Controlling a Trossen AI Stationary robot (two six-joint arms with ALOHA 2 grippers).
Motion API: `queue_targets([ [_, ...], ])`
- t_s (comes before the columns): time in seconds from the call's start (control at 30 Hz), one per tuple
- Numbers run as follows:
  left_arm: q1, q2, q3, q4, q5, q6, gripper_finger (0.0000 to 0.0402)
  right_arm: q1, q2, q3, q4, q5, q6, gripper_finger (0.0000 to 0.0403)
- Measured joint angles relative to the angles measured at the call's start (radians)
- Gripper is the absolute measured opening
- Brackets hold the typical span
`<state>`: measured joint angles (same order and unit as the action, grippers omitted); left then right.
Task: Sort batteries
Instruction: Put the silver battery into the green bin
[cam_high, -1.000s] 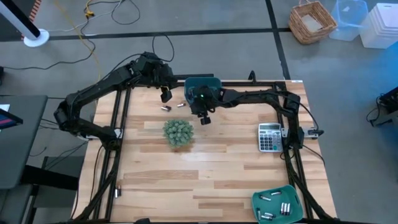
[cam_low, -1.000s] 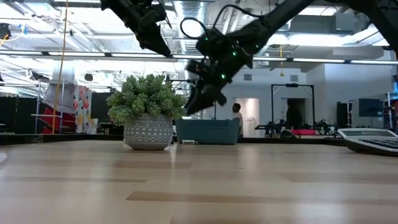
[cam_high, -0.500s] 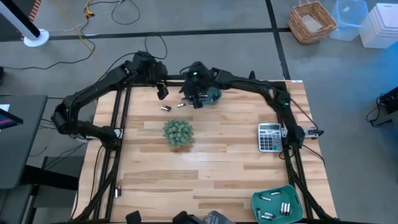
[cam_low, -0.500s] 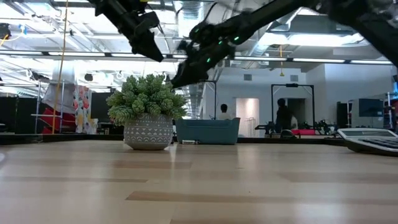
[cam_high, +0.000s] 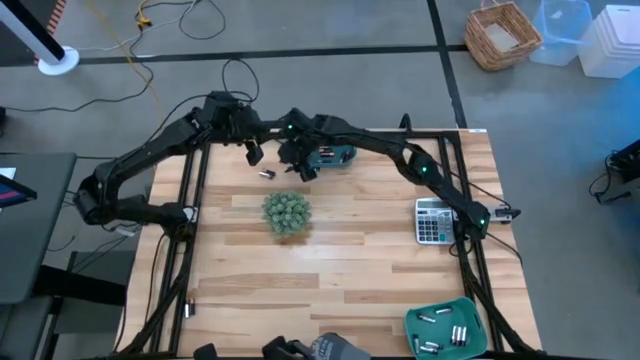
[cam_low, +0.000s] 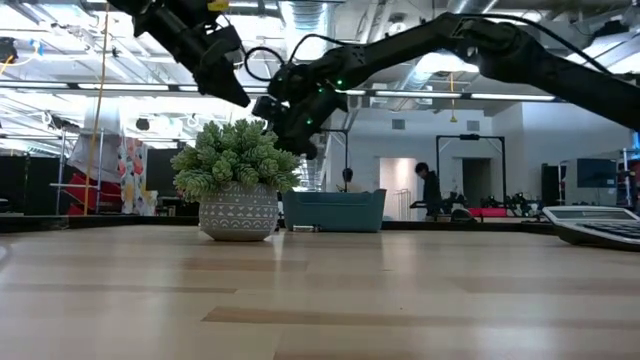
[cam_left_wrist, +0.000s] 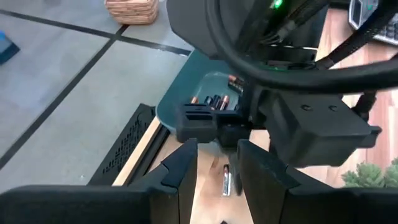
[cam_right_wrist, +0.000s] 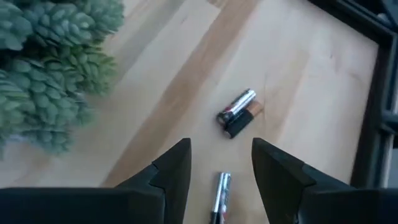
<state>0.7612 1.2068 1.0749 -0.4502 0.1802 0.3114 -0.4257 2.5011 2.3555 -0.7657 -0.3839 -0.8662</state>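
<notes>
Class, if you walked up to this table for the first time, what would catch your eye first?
Two dark arms meet at the far edge, the right gripper open above loose batteries on the wood. Beside them stands a potted plant; a teal bin with sorted cells sits in the near right corner.

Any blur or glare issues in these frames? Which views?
Right wrist view: loose batteries readable, plant soft-edged. Left wrist view: foreground right arm blurred, teal bin clearer. Low view: bright ceiling lights behind silhouetted arms. High view: even light, no glare.

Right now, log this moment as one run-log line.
task: sort batteries | right claw: open, empty, above loose batteries beside potted plant | left claw: open, empty, near far teal bin
</notes>
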Motion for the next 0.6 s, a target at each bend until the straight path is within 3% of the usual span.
queue_targets([
  [0.13,0.007,0.002,-0.016,0.002,0.000,0.016,0.0109,0.012,0.009,-0.008,-0.013,0.076,-0.032,0.0199],
  [0.6,0.013,0.002,-0.021,0.022,0.053,0.025,0.0109,-0.017,0.008,-0.007,-0.046,0.073,-0.073,0.0206],
])
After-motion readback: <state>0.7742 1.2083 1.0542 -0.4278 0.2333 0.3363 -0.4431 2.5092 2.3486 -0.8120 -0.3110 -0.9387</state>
